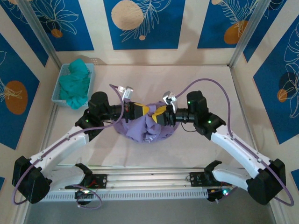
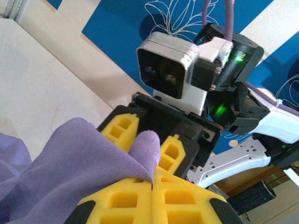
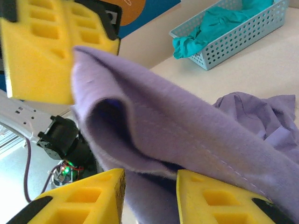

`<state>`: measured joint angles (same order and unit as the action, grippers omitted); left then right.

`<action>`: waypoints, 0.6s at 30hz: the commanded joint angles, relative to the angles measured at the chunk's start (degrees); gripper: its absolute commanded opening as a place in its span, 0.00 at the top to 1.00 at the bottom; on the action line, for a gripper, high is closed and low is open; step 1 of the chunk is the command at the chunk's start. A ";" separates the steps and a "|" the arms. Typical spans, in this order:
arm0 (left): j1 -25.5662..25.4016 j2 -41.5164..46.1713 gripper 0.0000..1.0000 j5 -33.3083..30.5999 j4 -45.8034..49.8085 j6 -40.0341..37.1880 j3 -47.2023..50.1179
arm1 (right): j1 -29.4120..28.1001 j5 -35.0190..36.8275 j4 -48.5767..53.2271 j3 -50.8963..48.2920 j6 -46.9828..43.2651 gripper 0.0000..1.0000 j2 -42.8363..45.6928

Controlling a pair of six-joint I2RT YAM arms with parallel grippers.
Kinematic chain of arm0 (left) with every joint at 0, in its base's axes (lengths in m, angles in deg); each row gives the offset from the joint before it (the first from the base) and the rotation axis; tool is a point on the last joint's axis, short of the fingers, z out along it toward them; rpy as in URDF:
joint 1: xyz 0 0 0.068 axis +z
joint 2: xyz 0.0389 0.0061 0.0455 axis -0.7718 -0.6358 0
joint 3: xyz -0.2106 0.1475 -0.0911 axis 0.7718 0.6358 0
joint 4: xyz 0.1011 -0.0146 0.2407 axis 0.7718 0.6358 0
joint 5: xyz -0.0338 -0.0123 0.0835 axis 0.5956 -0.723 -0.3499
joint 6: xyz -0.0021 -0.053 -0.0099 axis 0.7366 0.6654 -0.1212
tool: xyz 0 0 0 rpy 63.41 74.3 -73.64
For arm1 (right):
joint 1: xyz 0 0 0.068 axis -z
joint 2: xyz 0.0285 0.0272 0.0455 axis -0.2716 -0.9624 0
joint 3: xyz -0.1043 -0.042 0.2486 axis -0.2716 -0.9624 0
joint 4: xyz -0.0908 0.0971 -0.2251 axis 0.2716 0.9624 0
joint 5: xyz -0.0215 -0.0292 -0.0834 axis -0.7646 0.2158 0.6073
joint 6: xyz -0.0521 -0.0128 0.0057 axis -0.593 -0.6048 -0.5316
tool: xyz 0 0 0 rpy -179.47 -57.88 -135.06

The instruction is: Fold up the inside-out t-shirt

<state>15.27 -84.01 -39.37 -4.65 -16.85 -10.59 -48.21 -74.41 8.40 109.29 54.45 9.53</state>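
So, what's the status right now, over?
Left tool shut on t-shirt, bunched mid-table. Right tool open, cloth between jaws. Basket well aside.

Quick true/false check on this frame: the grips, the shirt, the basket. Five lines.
1. The left gripper is shut on the lavender t-shirt. True.
2. The teal garment lies spread out on the table. False: it sits bunched in the light blue basket.
3. The right gripper has its fingers apart, with shirt cloth between them. True.
4. The t-shirt lies flat and neatly folded. False: it is a bunched heap, lifted between the two grippers.
5. The basket stands on the right arm's side. False: it is at the far left of the table.
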 commanded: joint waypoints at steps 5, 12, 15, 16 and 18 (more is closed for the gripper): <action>0.44 1.06 1.00 0.13 0.58 -2.50 -2.12 | 0.45 -2.94 -5.81 0.32 -1.12 0.65 -1.80; 0.47 0.88 1.00 -0.02 0.46 -2.60 -2.03 | 0.88 -3.67 -5.36 0.11 -2.61 0.69 -1.54; 0.55 0.71 1.00 -1.20 1.63 -3.22 -2.27 | 0.88 -7.87 -5.94 0.16 -2.46 0.92 -1.25; 0.59 0.69 1.00 -2.04 2.52 -3.76 -2.33 | 0.89 -8.89 -5.66 0.14 -2.42 0.99 -0.87; 0.61 0.71 1.00 -4.34 4.79 -5.06 -2.71 | 1.06 -10.56 -4.85 0.15 -2.12 1.00 0.44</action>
<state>15.27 -84.01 -40.79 -2.38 -19.30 -10.94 -47.44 -80.05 3.62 109.29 52.92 7.96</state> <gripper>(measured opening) 0.039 0.042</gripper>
